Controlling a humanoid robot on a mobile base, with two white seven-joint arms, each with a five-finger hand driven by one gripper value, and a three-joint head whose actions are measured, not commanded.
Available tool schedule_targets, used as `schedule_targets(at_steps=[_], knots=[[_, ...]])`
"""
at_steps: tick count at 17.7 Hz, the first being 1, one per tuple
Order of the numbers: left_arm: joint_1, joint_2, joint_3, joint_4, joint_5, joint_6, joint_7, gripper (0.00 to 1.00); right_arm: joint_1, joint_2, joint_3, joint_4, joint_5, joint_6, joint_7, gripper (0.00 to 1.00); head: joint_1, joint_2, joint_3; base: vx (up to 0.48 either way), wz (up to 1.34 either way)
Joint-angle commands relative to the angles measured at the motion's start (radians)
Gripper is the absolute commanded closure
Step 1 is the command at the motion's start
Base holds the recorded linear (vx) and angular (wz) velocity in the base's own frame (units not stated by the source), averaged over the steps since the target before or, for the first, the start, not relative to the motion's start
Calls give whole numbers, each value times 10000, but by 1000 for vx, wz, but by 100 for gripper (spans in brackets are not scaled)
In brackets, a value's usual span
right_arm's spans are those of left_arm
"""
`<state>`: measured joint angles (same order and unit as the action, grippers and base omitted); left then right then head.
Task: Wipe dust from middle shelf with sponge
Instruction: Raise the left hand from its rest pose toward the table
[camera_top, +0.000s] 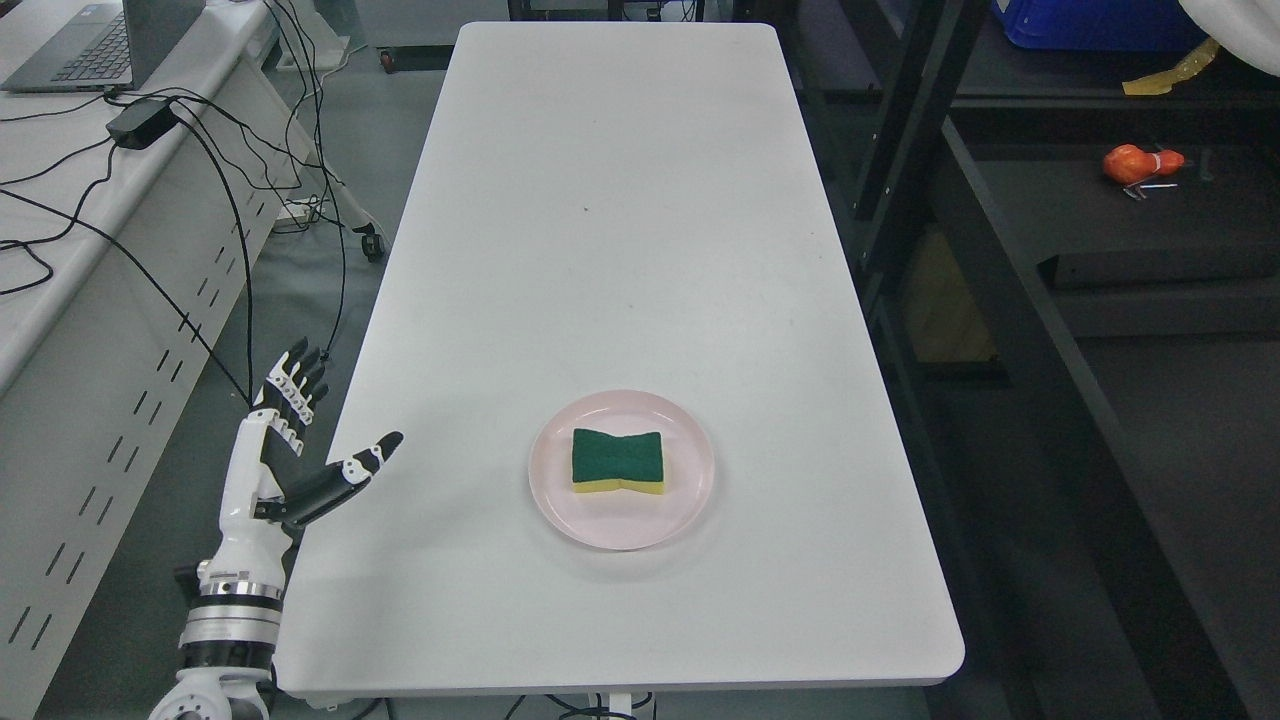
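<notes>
The sponge (619, 462) is seen lying flat on the pink plate (560, 500). Well left of the plate, the left hand (290, 440) is held spread, empty. The plate could be dragged along if the grasp is made low.

1. A long white table (620, 220) with rounded corners runs from the near edge away toward the far end of the room.
2. A round pink plate (560, 500) rests directly on its near half, roughly central across the width.
3. A sponge (618, 462), green on top with a yellow underside, lies flat on the plate.
</notes>
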<state>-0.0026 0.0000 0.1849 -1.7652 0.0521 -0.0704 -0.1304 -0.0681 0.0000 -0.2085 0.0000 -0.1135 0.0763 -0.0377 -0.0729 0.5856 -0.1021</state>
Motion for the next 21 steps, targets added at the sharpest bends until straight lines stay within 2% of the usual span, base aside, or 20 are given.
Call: schedule_targets(at_steps=[1, 6, 10, 12, 15, 19, 21], knots=[[241, 175, -69, -50, 0, 91, 31, 1, -9, -175, -1, -174, 0, 4, 9, 0, 0, 0, 0, 0, 0], [103, 413, -39, -35, -15, -108, -76, 1, 6, -175, -1, -174, 0, 4, 9, 0, 0, 0, 0, 0, 0], [-616, 2435, -604, 378, -639, -812, -980, 2, -9, -175, -1, -174, 0, 4, 9, 0, 0, 0, 0, 0, 0], [-1366, 3035, -1034, 1050, -2582, -1592, -1074, 2, 6, -175, 14, -174, 0, 4, 9, 0, 0, 0, 0, 0, 0], [-3112, 3680, -1646, 2521, -6459, -3905, -1288, 3, 6, -175, -1, -174, 0, 4, 9, 0, 0, 0, 0, 0, 0], [-4619, 3728, -3071, 3125, -10116, -5811, -1288, 4, 6, -175, -1, -174, 0, 4, 9, 0, 0, 0, 0, 0, 0], [-5126, 3743, -4222, 3140, -11484, -6091, -1304, 4, 6, -175, -1, -174, 0, 4, 9, 0, 0, 0, 0, 0, 0]])
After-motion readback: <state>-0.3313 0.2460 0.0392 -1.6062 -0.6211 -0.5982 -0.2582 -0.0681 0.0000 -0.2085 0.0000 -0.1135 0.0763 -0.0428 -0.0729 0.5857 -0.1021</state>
